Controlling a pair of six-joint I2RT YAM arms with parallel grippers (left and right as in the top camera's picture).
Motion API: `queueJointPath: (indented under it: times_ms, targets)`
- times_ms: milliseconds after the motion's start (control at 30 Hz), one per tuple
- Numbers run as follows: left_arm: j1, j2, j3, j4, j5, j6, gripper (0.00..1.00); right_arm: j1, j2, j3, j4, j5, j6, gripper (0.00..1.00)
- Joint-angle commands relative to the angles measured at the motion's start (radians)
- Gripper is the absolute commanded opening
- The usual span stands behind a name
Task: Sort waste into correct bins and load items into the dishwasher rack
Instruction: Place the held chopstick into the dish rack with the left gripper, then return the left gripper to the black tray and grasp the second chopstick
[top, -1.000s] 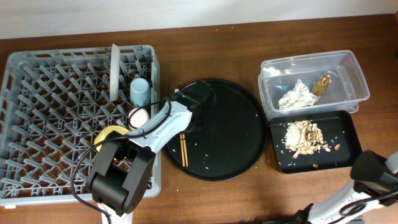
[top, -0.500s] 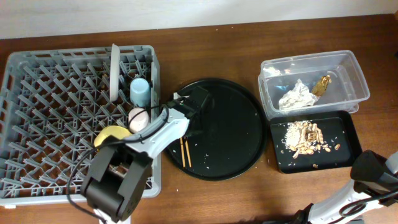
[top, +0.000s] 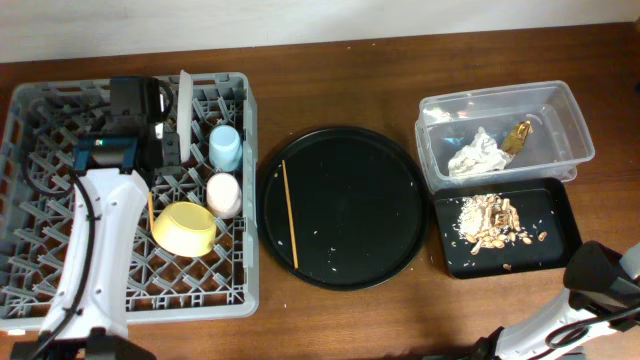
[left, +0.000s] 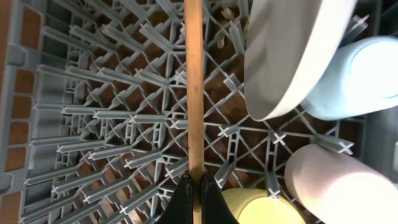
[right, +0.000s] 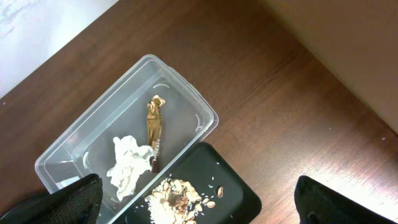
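My left gripper (left: 196, 193) is shut on a wooden chopstick (left: 193, 93) and holds it over the grey dishwasher rack (top: 60, 280); the chopstick also shows in the overhead view (top: 150, 210). The rack holds an upright pale plate (top: 184, 110), a blue cup (top: 225, 147), a pink cup (top: 223, 193) and a yellow bowl (top: 186, 228). The second chopstick (top: 290, 210) lies on the round black tray (top: 380, 200). The clear tub (top: 570, 125) holds the white napkin (top: 478, 155) and gold wrapper (top: 520, 135). The black rectangular tray (top: 555, 215) holds food scraps (top: 490, 222). My right gripper (right: 196, 193) is open and empty above it.
The right arm (top: 600, 275) sits at the table's front right corner. Small crumbs are scattered on the rectangular black tray. The brown wooden table (top: 330, 320) shows around everything, with a pale wall along the back edge.
My left gripper has taken one chopstick off the round tray and swung left over the rack. The other chopstick now lies uncovered on the tray's left side. The right arm has not moved.
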Motion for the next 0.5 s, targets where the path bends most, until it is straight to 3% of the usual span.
queueJointPath:
  times_ms: [0, 67, 100, 133, 167, 267, 367, 400, 467]
  targets:
    - [0.003, 0.079, -0.011, -0.001, 0.018, 0.041, 0.0, -0.003, 0.002, 0.003, -0.006, 0.009, 0.0, 0.98]
    - [0.003, 0.116, -0.011, -0.001, 0.018, 0.041, 0.0, -0.003, 0.002, 0.003, -0.006, 0.009, 0.0, 0.99]
    - [0.003, 0.117, -0.011, -0.001, 0.018, 0.041, 0.09, -0.003, 0.002, 0.003, -0.006, 0.009, 0.0, 0.99]
    - [0.003, 0.117, -0.011, -0.001, 0.018, 0.041, 0.47, -0.003, 0.002, 0.003, -0.006, 0.009, 0.0, 0.99]
    - [0.003, 0.117, -0.011, -0.001, 0.018, 0.041, 0.51, -0.003, 0.002, 0.003, -0.006, 0.009, 0.0, 0.99]
    - [0.003, 0.116, -0.01, 0.003, 0.018, 0.04, 0.54, -0.003, 0.002, 0.003, -0.006, 0.009, 0.0, 0.99]
    - [0.002, 0.063, 0.058, -0.047, 0.047, -0.017, 0.49, -0.003, 0.002, 0.003, -0.006, 0.009, 0.0, 0.99]
    - [0.0, 0.019, 0.092, -0.068, 0.137, -0.017, 0.48, -0.003, 0.002, 0.003, -0.006, 0.009, 0.0, 0.98]
    - [-0.002, -0.094, 0.107, -0.09, 0.591, -0.043, 0.29, -0.003, 0.002, 0.003, -0.006, 0.009, 0.0, 0.99]
